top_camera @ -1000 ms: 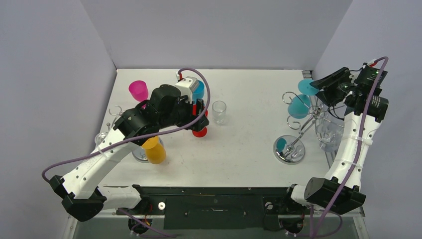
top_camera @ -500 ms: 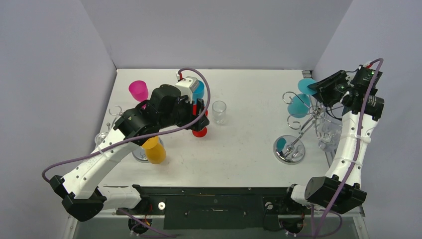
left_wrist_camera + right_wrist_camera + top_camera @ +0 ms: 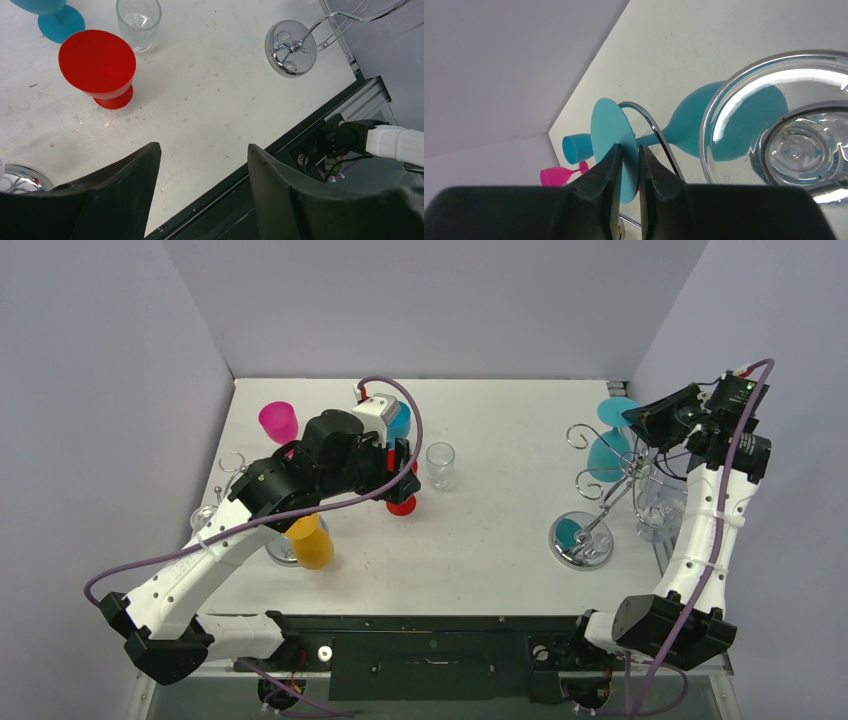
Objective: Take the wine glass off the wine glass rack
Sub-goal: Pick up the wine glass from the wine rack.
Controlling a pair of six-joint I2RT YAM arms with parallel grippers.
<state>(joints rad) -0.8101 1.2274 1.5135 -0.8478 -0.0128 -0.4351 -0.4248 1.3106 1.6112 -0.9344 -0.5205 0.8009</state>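
A teal wine glass (image 3: 604, 453) hangs upside down on the chrome wine glass rack (image 3: 580, 539) at the table's right side. Its round foot (image 3: 606, 126) sits over a wire arm of the rack (image 3: 653, 125). My right gripper (image 3: 629, 146) is shut on the edge of that foot, one finger on each face of the disc. From above, the right gripper (image 3: 640, 421) is at the top of the rack. My left gripper (image 3: 202, 146) hangs open over bare table near the front edge, holding nothing.
A clear glass (image 3: 655, 508) hangs on the same rack, under my right arm. A red glass (image 3: 98, 65), a clear tumbler (image 3: 138, 22) and a blue glass (image 3: 399, 421) stand mid-table. A pink glass (image 3: 278, 422) and a yellow glass (image 3: 311, 541) are at the left.
My right gripper's fingers have closed in onto the teal glass's foot, and the glass has shifted slightly right on the rack. The left arm has stayed still.
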